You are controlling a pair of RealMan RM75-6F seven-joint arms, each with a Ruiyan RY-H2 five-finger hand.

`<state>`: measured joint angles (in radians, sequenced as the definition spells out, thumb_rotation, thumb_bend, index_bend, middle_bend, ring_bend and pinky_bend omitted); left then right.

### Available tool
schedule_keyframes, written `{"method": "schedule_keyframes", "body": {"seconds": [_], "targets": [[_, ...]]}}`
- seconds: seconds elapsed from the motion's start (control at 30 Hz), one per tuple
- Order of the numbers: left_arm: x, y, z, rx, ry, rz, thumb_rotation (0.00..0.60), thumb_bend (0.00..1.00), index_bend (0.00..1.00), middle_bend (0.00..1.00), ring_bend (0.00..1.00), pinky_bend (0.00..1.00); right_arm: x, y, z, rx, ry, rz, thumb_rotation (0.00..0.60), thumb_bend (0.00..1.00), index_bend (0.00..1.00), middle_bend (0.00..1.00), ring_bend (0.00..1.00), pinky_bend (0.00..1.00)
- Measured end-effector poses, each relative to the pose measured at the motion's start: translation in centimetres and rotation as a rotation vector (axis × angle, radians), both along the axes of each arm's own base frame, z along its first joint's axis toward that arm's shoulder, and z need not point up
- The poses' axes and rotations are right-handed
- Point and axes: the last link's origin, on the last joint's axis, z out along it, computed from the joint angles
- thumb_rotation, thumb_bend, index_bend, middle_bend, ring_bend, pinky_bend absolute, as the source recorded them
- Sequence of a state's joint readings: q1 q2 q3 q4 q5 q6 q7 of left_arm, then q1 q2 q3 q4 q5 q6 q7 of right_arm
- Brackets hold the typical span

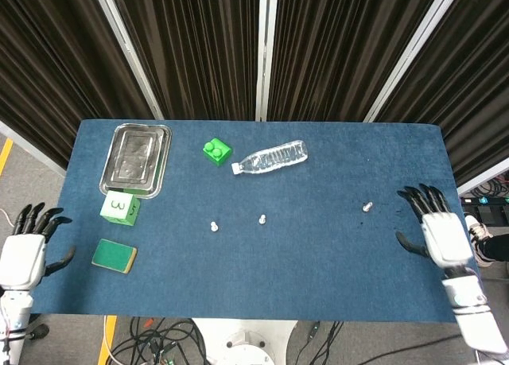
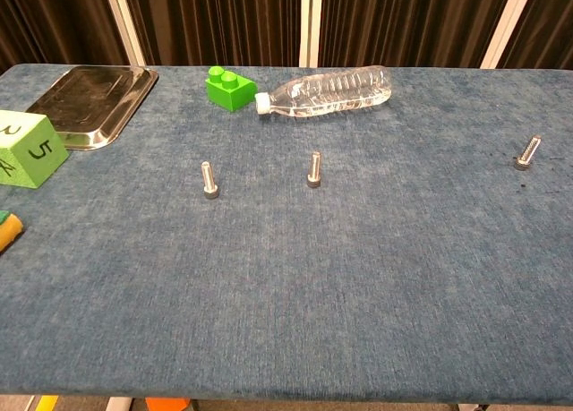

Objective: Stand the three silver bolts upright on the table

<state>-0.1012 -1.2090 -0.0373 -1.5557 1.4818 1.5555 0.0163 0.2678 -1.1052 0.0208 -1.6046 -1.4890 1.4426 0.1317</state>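
Three silver bolts stand upright on their heads on the blue table (image 1: pixel 318 254): the left bolt (image 2: pixel 209 180) (image 1: pixel 213 226), the middle bolt (image 2: pixel 313 170) (image 1: pixel 262 219) and the right bolt (image 2: pixel 527 153) (image 1: pixel 367 207). My right hand (image 1: pixel 441 234) hovers at the table's right edge, fingers spread, holding nothing, well right of the right bolt. Off the table's left edge is my left hand (image 1: pixel 25 252), also spread and empty. Neither hand appears in the chest view.
A steel tray (image 1: pixel 137 158) lies at the back left, with a green numbered cube (image 1: pixel 119 207) and a green-yellow sponge (image 1: pixel 114 255) in front of it. A green brick (image 1: pixel 215 152) and a lying clear water bottle (image 1: pixel 272 157) sit at the back centre.
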Motion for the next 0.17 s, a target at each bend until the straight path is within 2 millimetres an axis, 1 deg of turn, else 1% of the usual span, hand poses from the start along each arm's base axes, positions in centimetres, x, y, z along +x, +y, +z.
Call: {"method": "schedule_keyframes", "body": {"seconds": [0.1, 0.17], "targets": [[-0.2, -1.1, 0.2, 0.005, 0.001, 0.022, 0.600, 0.27, 0.32, 0.19, 0.05, 0.00, -1.1, 2.7, 0.8, -0.003, -0.017, 0.001, 0.600, 0.20, 0.14, 0.12, 0.00, 0.00], [-0.2, -1.8, 0.3, 0.009, -0.003, 0.029, 0.600, 0.27, 0.32, 0.19, 0.05, 0.00, -1.6, 3.7, 0.9, 0.001, -0.024, -0.002, 0.600, 0.20, 0.14, 0.12, 0.00, 0.00]]}}
